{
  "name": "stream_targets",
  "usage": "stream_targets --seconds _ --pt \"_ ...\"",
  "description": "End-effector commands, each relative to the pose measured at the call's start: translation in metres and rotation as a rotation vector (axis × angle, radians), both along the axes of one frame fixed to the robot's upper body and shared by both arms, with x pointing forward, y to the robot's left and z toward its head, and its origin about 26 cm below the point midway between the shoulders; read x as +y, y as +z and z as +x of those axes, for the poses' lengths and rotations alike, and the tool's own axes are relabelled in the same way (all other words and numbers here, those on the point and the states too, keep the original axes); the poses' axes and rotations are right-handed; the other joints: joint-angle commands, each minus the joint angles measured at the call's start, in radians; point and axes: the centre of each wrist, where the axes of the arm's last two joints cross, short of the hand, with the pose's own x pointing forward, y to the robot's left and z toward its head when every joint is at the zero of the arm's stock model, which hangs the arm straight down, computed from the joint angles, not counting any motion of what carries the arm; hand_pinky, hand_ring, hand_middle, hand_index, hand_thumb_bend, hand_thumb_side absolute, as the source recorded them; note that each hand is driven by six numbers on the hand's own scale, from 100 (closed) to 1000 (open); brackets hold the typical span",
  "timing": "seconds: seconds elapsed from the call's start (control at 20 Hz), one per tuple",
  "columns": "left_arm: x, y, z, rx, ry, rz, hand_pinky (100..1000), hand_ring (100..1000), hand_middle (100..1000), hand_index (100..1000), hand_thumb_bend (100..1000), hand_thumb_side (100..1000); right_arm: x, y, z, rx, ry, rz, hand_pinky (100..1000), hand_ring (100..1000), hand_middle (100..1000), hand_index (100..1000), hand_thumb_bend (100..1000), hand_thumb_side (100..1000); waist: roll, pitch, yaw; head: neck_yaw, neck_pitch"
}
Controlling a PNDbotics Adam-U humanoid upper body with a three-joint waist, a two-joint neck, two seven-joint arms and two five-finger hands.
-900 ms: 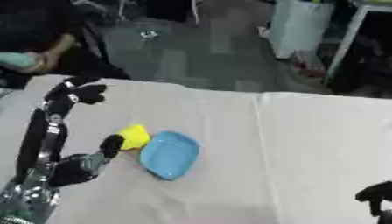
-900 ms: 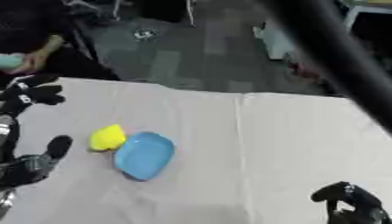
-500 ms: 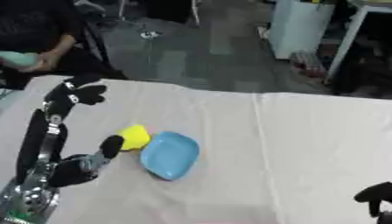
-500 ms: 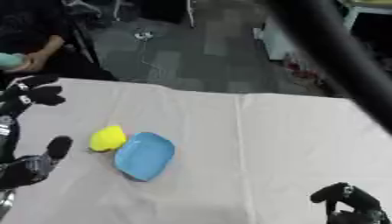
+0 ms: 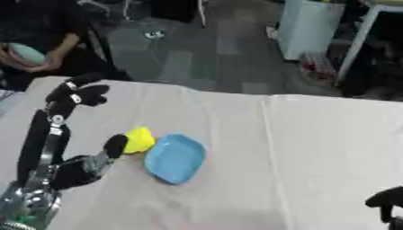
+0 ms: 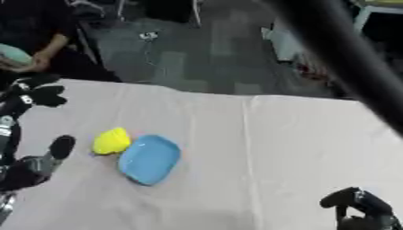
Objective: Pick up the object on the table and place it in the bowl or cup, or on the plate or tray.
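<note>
So: yellow object (image 6: 112, 141) on the table (image 5: 315, 148), touching the blue plate's (image 6: 150, 159) left edge. Left hand (image 5: 67, 139) just beside it, fingers bent in an open curve, thumb apart, holding nothing. Right hand (image 6: 358, 210) at lower right corner; can't tell its fingers.

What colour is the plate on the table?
Light blue; the plate shows best in the right eye view.

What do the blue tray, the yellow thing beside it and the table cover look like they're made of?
The blue tray looks like plastic: one even colour, rounded moulded rim, matte. The yellow object might be plastic or foam: uniformly bright, no shine; too blurred to settle. The table cover looks like cloth: pale, dull, with long creases.
</note>
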Motion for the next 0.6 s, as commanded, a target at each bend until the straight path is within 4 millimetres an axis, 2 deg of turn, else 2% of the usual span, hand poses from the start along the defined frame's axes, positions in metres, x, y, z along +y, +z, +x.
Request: stream_targets --seconds 0.05,0.35,0.6 --pt "0.012 0.017 -0.001 -0.002 0.056 0.083 604 644 801 795 422 866 -0.003 0.004 0.000 -0.044 0.002 0.023 153 414 450 142 100 970 0.007 -0.010 0.004 0.004 0.012" --pt "0.034 0.028 -0.007 0.155 0.096 0.271 616 656 802 791 409 890 -0.002 0.003 -0.001 -0.039 0.003 0.012 152 414 450 140 100 972 0.016 -0.011 0.003 0.009 0.016" --pt "0.044 0.048 -0.006 0.276 0.125 0.411 635 673 801 791 405 900 -0.001 0.003 -0.002 -0.036 0.009 0.001 152 414 450 138 100 973 0.021 -0.012 -0.005 0.022 0.019"
